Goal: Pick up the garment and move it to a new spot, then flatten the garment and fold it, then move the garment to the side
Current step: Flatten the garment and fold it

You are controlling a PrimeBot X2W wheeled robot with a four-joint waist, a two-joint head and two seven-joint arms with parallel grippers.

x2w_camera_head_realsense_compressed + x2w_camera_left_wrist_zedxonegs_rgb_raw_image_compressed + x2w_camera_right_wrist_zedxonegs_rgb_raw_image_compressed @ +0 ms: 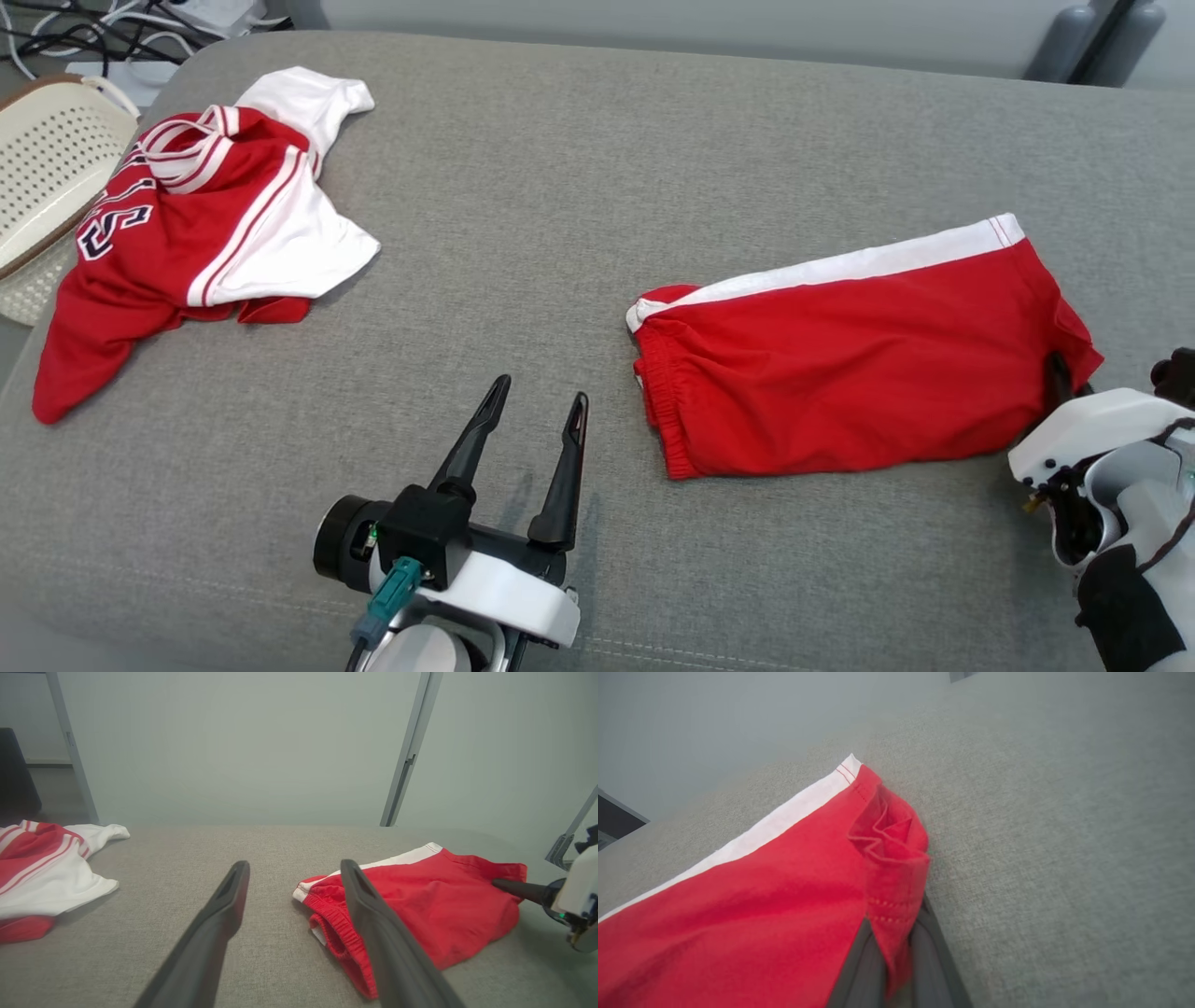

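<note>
Grey woven-fabric padded surface (560, 168): folded red shorts with white side stripe (840, 364) at 3 o'clock, crumpled red-and-white jersey (187, 243) at 10 o'clock, well apart.

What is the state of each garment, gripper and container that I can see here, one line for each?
Red shorts with white side stripe: folded, lying flat on the grey cushion, one corner pinched.
Red and white jersey: crumpled, unfolded, on the cushion.
Cream perforated basket: beside the cushion, cut off by the frame.
Left gripper: open, empty.
Right gripper: shut on the shorts' hem.
</note>
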